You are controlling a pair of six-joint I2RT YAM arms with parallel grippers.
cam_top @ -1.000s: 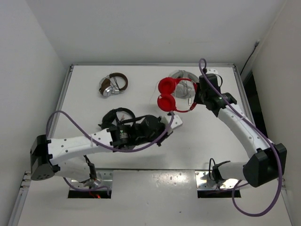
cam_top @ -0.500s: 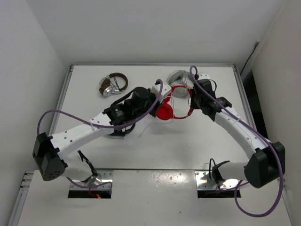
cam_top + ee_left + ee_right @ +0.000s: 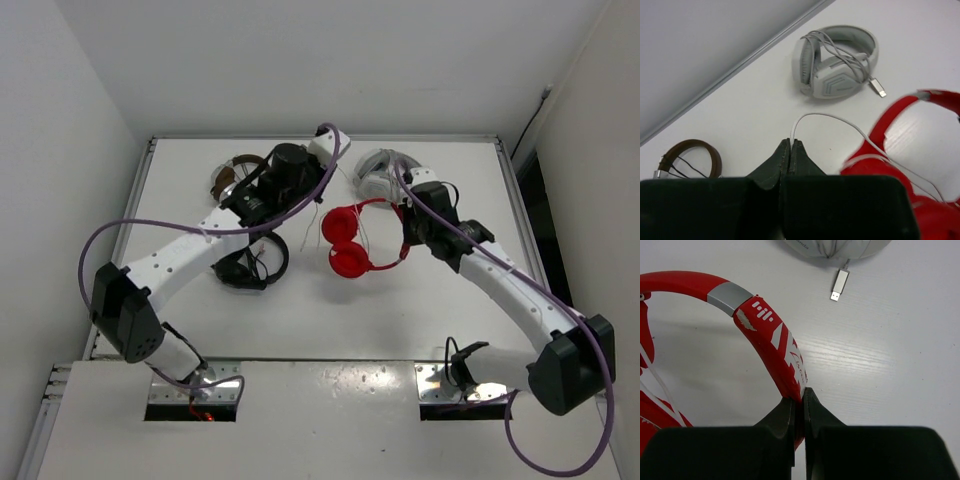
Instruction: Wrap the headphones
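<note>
A pair of black headphones (image 3: 235, 272) lies nearest the front edge of the bench, left of centre, partly under the left arm. Farther in, near the middle of the bench, are the red headphones (image 3: 349, 262), their two earcups touching each other and the headband arching off to the right. The right gripper (image 3: 800, 400) has its fingers pressed together on that headband, pinching it just past the white lettering (the paint is chipped at the lettering's other end, beside a grey band).

Beyond them, towards the far edge, the left gripper (image 3: 790, 148) is closed tight on the thin white cable (image 3: 840, 119), which loops up out of the fingertips and curves back to the red earcups.

Farthest off, white-grey headphones (image 3: 832, 82) sit close to the far edge, right of centre, with their own cord bundled around them and a silver plug (image 3: 839, 285) lying loose on the bench. A brown-banded pair (image 3: 695, 143) lies near the far left corner, half hidden by the left arm.
</note>
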